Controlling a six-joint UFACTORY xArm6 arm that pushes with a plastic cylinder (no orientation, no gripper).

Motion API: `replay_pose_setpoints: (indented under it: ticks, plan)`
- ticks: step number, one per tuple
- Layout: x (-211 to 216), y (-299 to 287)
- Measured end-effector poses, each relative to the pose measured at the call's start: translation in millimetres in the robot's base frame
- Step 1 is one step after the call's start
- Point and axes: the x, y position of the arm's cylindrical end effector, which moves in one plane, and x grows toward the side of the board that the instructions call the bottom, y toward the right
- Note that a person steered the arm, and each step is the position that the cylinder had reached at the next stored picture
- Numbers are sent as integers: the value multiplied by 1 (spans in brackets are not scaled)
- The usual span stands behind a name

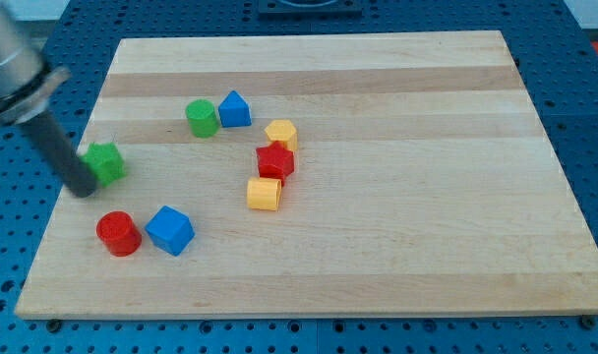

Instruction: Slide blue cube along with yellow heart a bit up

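So the wooden board (397, 246) fills most of the view. My rod (45, 138) comes in from the view's top left, carrying nothing, and my tip (84, 189) sits right against the left side of a green block (106, 161). The blue cube (170, 230) is down at the lower left, just beside a red cylinder (118, 233). The yellow heart (280, 133) is near the middle, touching a red block (275, 160), with a yellow block (264, 194) just above. Up top, a green cylinder (202, 117) sits next to a smaller blue block (235, 109).
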Motion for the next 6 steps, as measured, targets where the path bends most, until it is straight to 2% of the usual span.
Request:
replay_pose_setpoints:
  ticks: [1,2,3,4,5,6]
  plan:
    - [-26,41]
    - [-24,70]
    - [-65,149]
    - [-90,182]
    - [-90,188]
    - [-107,188]
